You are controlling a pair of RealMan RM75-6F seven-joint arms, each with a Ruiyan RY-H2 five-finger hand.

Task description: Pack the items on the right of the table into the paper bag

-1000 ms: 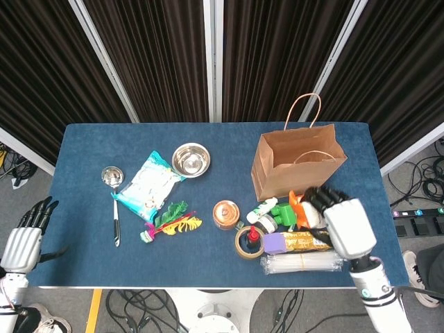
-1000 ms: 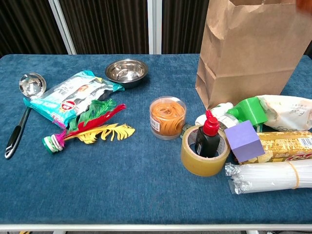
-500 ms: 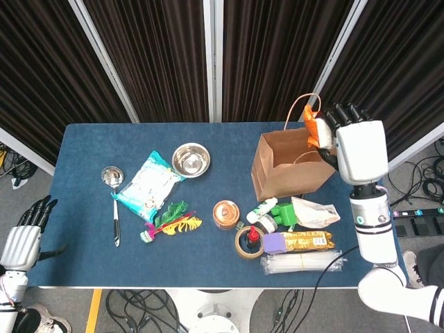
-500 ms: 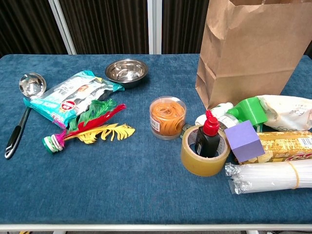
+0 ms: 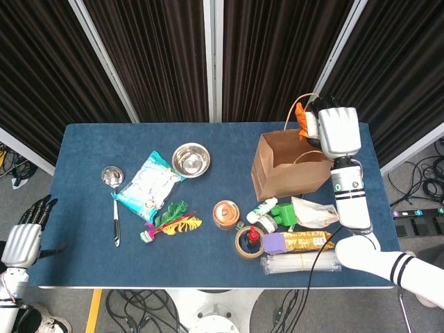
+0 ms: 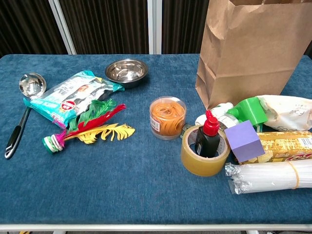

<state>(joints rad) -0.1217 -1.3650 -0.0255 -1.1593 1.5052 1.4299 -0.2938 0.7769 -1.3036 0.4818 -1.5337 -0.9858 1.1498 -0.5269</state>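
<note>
- Over the bag [image 5: 288,166], the right robot hand [image 5: 331,130] grips a small orange item [image 5: 301,115] above the open top, near the bag's raised handle.
- At the counter's [image 5: 90,257] near left corner, off its edge, the left robot hand [image 5: 24,239] hangs with fingers spread, holding nothing.
- The bag stands upright at the right rear of the counter.
- Just in front of the bag lie a green piece [image 6: 252,110], a white bottle [image 5: 261,209] and a white pouch [image 6: 287,111].
- Nearer the front edge: a tape roll [image 6: 204,150] with a red-capped bottle [image 6: 208,134] standing inside it, a purple block [image 6: 244,141], a yellow packet [image 6: 287,145] and a bundle of clear tubes [image 6: 270,177].
- Left of the tape stands a cup of orange bands [image 6: 167,117].
- On the left half lie a steel bowl [image 6: 126,71], a snack bag [image 6: 70,97], feathers [image 6: 92,124] and a ladle [image 6: 23,103].
</note>
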